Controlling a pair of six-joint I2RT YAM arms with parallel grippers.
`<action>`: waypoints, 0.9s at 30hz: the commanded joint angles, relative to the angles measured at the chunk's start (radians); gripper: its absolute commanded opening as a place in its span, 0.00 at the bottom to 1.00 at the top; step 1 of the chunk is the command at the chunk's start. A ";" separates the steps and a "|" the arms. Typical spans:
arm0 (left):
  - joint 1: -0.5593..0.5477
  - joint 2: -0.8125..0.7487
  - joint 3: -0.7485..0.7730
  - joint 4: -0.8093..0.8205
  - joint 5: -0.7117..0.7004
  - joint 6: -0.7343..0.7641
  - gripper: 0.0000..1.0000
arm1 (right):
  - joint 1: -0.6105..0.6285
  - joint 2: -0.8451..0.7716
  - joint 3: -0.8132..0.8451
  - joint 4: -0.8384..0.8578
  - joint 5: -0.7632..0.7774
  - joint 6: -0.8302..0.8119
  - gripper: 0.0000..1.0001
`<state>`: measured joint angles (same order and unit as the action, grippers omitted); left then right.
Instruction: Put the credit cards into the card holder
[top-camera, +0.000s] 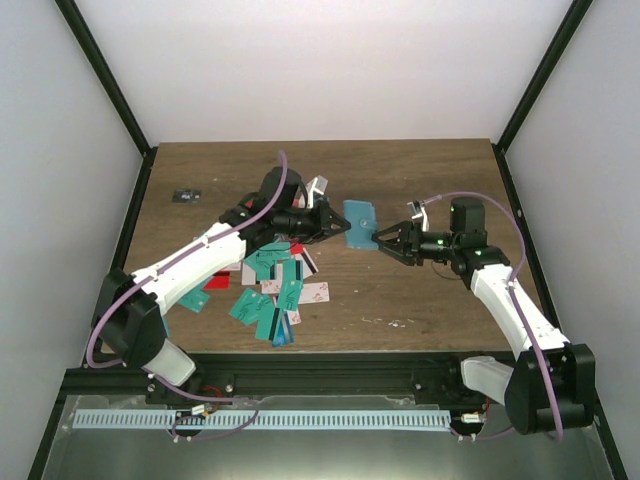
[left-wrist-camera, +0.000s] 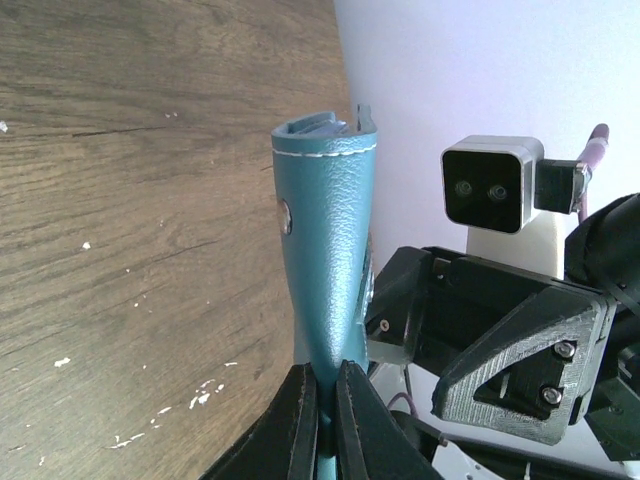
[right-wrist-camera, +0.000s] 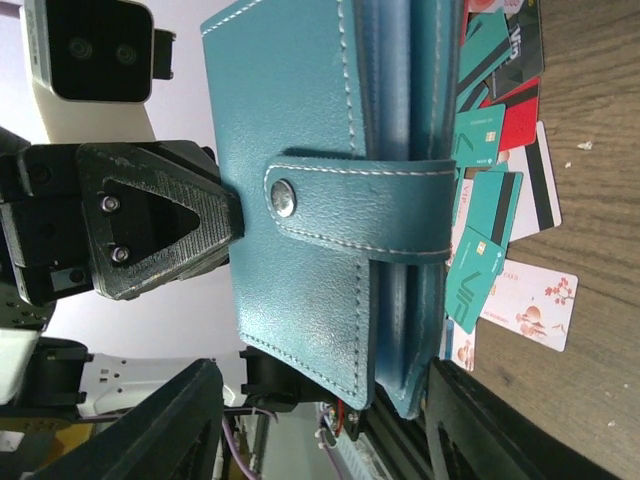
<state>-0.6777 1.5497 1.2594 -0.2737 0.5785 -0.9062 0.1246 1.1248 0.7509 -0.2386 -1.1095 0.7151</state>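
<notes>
— Card holder (top-camera: 358, 222), the flat blue-teal one in stitched leather-look material: where is it?
— Up off the brown wooden surface (top-camera: 420, 290), between the two arms. Its strap is closed over it with a round metal stud (right-wrist-camera: 285, 197).
— What has it?
— The left pincer (left-wrist-camera: 322, 385) is clamped narrow on one edge. The right pincer (right-wrist-camera: 325, 372) stands half wide, one finger on each side of the opposite edge; whether they touch it I cannot tell.
— And the cards?
— Thin teal, red and white-pink credit cards (top-camera: 270, 290) lie in an overlapping heap on the surface, beside the left arm.
</notes>
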 joint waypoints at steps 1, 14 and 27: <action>-0.030 -0.037 -0.013 0.050 0.021 -0.025 0.04 | 0.000 0.000 0.008 0.017 -0.045 -0.005 0.60; -0.040 -0.097 -0.058 0.059 -0.014 -0.039 0.04 | 0.013 0.025 0.010 0.043 -0.069 0.009 0.58; -0.051 -0.106 -0.085 0.057 -0.043 -0.045 0.06 | 0.061 0.003 0.015 0.116 -0.115 0.070 0.40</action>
<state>-0.7174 1.4685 1.1889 -0.2394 0.5510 -0.9428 0.1589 1.1484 0.7509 -0.1661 -1.1793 0.7578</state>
